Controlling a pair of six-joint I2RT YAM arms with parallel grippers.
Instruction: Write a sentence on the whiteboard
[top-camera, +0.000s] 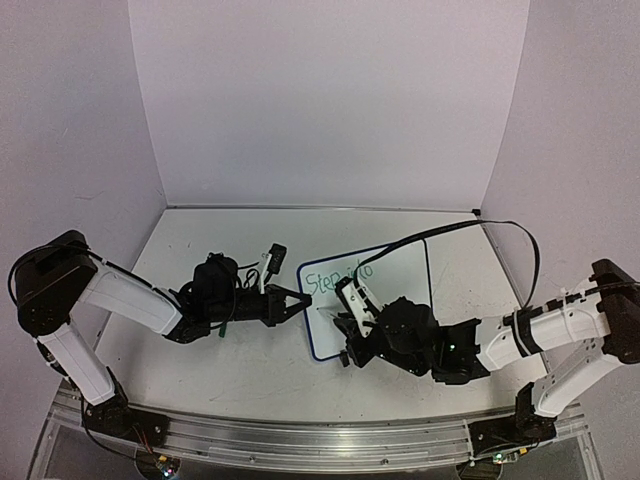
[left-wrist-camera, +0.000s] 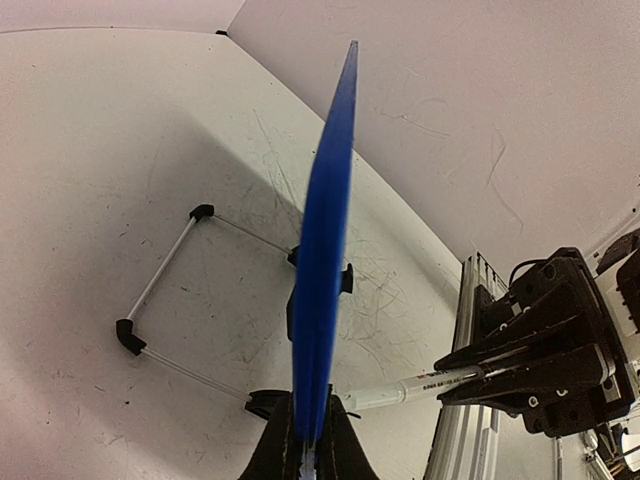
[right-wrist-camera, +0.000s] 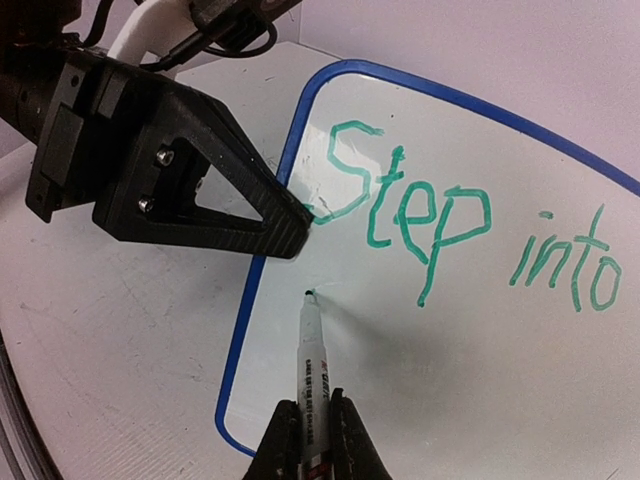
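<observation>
Whiteboard (right-wrist-camera: 480, 400) w/ blue rim; grn sentence (right-wrist-camera: 470, 225) "Step into".

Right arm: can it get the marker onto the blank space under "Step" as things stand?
Probably yes. The right gripper holds the marker with its tip over bare whiteboard just below the sentence. The left gripper clamps only the whiteboard's left edge, off to the side.

White-shelled arms (top-camera: 125, 300) carry black joints (top-camera: 45, 280), triangular black fingers (right-wrist-camera: 230, 190) with silver screws (right-wrist-camera: 165, 157), and a black cable (top-camera: 500, 223).
</observation>
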